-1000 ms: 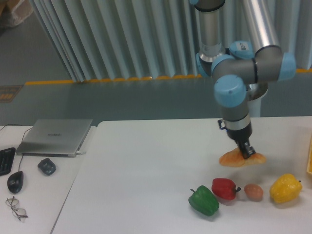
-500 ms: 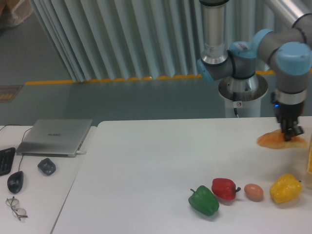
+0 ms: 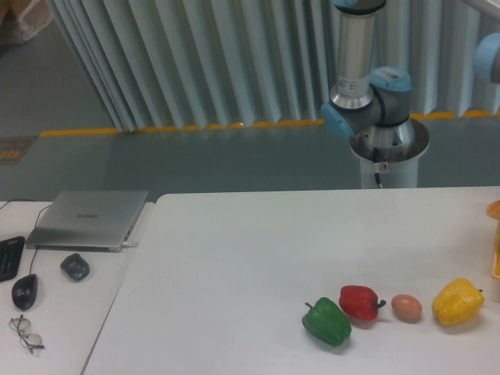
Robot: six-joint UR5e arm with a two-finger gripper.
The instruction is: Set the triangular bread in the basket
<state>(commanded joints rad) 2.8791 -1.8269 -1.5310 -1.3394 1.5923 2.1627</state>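
Observation:
Only a small orange sliver of the triangular bread point(image 3: 494, 208) shows at the right edge of the frame, above table height. Just below it a narrow upright yellow strip of the basket point(image 3: 496, 261) shows at the same edge, mostly cut off. The gripper is out of view past the right edge, so its hold on the bread is hidden. Of the arm I see only the base column and a blue joint at the top right.
A green pepper point(image 3: 326, 321), a red pepper point(image 3: 359, 301), a small tan egg-shaped item point(image 3: 406, 307) and a yellow bell pepper point(image 3: 458, 301) lie in a row near the table's front. A laptop point(image 3: 88, 219), mouse point(image 3: 24, 291) and glasses point(image 3: 26, 333) sit on the left desk.
The arm has swung right, carrying the bread from the table's middle right to the right edge. The gripper has left the frame and only the bread's edge still shows.

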